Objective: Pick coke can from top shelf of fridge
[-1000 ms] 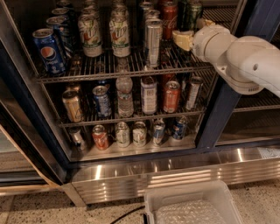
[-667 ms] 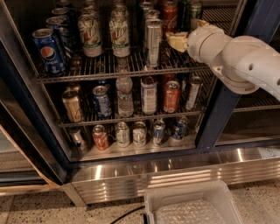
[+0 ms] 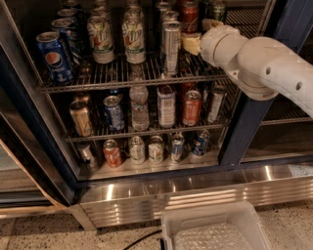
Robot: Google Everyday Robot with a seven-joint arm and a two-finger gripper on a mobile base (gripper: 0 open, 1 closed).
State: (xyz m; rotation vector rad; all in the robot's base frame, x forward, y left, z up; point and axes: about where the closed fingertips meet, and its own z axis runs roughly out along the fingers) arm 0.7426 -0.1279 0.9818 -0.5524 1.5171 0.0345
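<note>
On top shelf [image 3: 122,78], coke can [image 3: 190,15] stands back-right; gripper [image 3: 201,33] just beside it, jaws apart. Likely rigid, slick, dentable thin wall: grip mid-body.

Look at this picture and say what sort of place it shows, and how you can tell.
Probably a shop or canteen drinks corner: a display fridge with wire racks, rows of cans such as the coke can on the top shelf. The robot's gripper is at that shelf's right end.
</note>
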